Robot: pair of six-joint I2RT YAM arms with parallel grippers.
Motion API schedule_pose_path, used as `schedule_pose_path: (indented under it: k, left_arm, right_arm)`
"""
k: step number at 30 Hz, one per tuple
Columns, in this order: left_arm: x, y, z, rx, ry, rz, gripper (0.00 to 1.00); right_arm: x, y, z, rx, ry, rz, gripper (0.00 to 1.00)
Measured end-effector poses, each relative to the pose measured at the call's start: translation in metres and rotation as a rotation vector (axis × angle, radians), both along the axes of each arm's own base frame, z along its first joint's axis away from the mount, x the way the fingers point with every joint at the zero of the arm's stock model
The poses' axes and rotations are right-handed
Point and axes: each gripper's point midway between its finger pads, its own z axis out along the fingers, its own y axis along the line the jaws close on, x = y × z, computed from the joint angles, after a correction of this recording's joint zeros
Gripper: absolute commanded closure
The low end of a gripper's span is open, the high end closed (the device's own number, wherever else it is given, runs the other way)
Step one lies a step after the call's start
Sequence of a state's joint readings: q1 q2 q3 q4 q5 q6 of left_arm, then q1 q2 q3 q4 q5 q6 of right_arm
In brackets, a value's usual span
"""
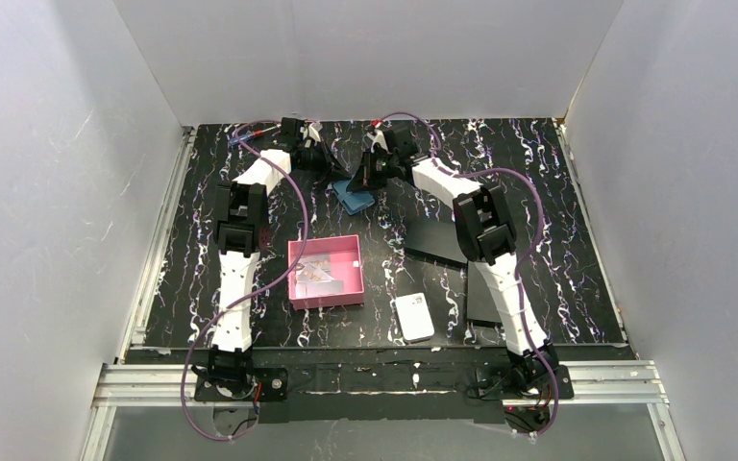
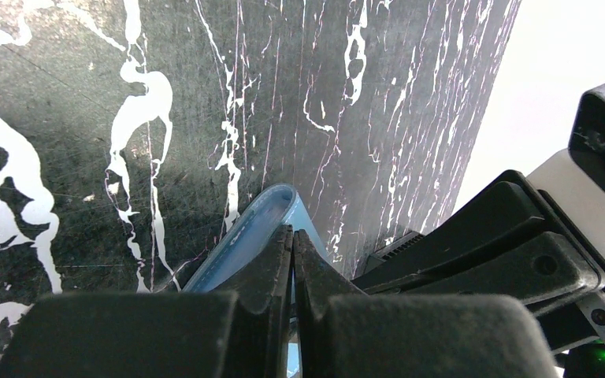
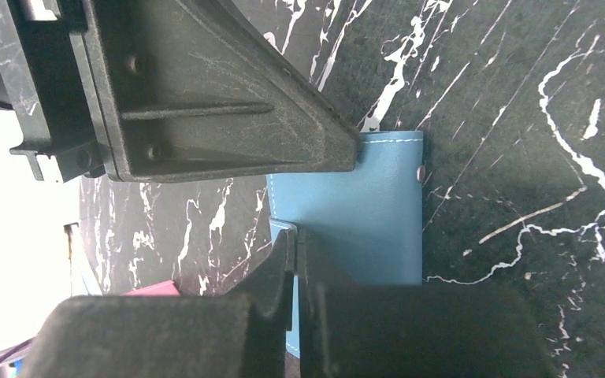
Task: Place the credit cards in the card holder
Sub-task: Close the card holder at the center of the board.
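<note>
A: Where is the card holder [image 1: 354,199] lying?
B: It is lying on the tabletop [image 1: 586,288], at the upper middle of the top view. The left pincer [image 2: 292,234] and the right pincer [image 3: 295,235] are both pinching its edges.

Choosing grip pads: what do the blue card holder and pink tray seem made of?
Card holder: probably leather or imitation, matte, white edge stitching, small metal stud. Pink tray: likely moulded plastic; smooth, uniform colour, thin walls.
</note>
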State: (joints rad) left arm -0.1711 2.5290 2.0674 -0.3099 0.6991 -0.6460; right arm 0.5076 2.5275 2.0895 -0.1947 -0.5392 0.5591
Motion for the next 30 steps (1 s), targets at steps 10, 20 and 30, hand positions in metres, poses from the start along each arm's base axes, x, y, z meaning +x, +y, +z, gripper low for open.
schedule_pose_path:
  k: [10,20,30]
  left_arm:
    - [0.000,0.000,0.000,0.003,-0.003,-0.004,1.00]
    - [-0.001,0.001,-0.001,0.010,-0.009,-0.015,1.00]
    - [-0.003,0.002,-0.001,0.012,-0.006,-0.021,1.00]
  right_arm:
    - [0.001,-0.002,-0.001,-0.065,-0.052,0.002,0.99]
    - [0.000,-0.005,0.002,-0.061,-0.032,-0.009,0.99]
    - [0.002,-0.017,0.001,0.110,0.084,-0.074,0.99]
